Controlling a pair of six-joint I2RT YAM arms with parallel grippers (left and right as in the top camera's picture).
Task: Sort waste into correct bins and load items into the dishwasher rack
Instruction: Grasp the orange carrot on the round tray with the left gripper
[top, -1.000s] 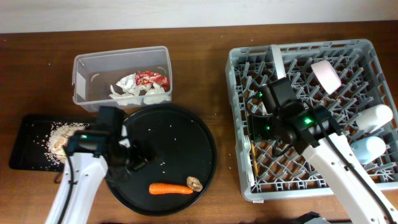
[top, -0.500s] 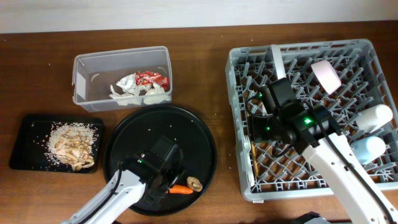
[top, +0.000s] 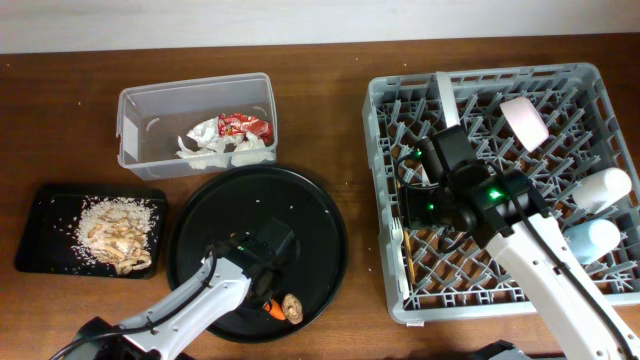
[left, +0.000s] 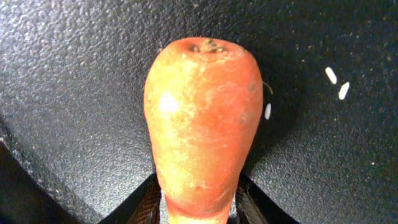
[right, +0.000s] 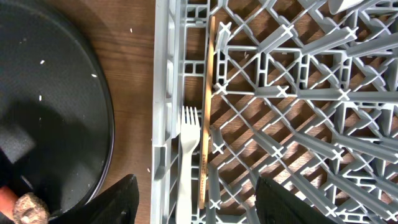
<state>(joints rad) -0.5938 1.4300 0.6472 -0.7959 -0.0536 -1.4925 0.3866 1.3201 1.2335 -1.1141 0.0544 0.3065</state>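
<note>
No legible text, labels, numbers; print on red wrapper (top: 243, 126) too small.

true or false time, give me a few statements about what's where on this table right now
1. The left gripper is closing on the carrot. True.
2. The white fork lies in the dishwasher rack. True.
3. The red wrapper lies in the dishwasher rack. False: it is in the clear tub with the napkins.
4. The right gripper is shut on the white fork. False: it is open and empty above the dishwasher rack.
</note>
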